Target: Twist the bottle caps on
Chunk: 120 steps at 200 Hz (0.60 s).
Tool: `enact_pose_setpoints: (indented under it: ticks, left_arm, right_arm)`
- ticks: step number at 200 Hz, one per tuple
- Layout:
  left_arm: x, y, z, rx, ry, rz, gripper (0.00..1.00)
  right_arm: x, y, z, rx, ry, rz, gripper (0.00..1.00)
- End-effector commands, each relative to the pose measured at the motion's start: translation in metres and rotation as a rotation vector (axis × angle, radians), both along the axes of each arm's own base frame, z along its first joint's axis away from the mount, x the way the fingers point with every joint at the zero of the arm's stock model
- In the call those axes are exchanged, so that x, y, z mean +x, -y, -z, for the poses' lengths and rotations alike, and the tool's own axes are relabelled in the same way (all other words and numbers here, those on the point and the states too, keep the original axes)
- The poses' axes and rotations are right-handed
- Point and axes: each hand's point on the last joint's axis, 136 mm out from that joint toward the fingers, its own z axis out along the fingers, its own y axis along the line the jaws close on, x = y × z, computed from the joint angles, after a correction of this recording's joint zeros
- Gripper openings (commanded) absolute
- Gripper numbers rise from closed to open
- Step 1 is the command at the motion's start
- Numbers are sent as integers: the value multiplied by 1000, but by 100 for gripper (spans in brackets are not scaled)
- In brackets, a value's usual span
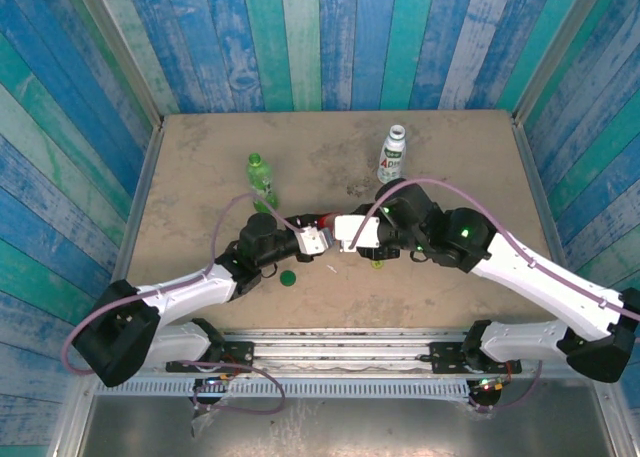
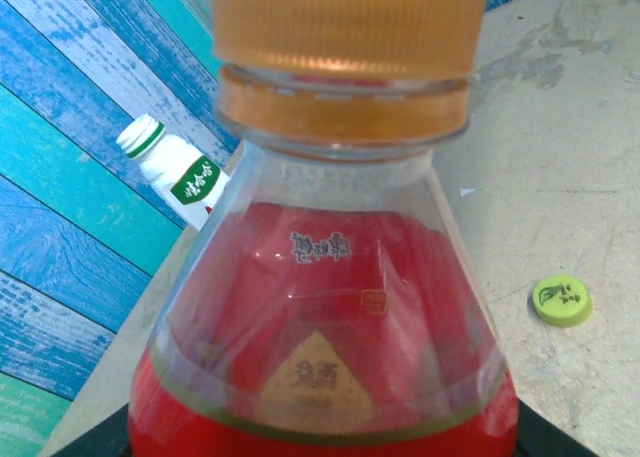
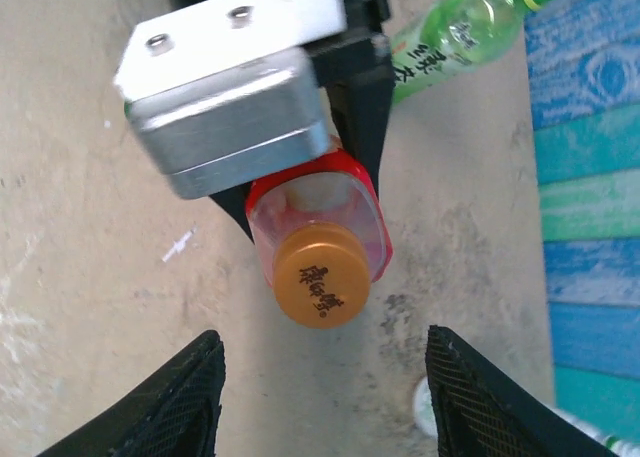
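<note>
At table (image 1: 200, 157) centre | left claw (image 1: 320, 237) pinching red bottle (image 3: 362, 182) | right claw (image 3: 322, 342) spread, orange cap (image 3: 321, 288) between fingers (image 3: 170, 397), untouched

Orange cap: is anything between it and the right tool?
Nothing visible. The orange cap sits on the red bottle; the right tool stands open just short of it, with only bare table showing between them.

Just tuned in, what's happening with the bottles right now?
The left end effector is clamped on the red bottle, holding it toward the right arm. Its orange cap sits on the neck. The right end effector is open, fingers either side of that cap without touching. A yellow-green cap and a dark green cap lie loose on the table.
</note>
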Motion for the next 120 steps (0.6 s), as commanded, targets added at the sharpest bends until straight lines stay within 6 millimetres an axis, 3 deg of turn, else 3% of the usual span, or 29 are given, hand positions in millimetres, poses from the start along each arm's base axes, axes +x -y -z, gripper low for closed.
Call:
enact_pose_setpoints:
  ticks: [1,89,120]
  left_arm:
    - [-6,3,-9,-7,26,37,52]
    - [-8,2,-10,-9,23,43,52]
    - [-9,2,-12,-15,26,43,52]
  right_arm:
    - [-4,-4,-2,-110,124,-167,54]
    - [5,-16,21,-189,97,-178,42]
    - [6,-16,26,-204,89,-172,33]
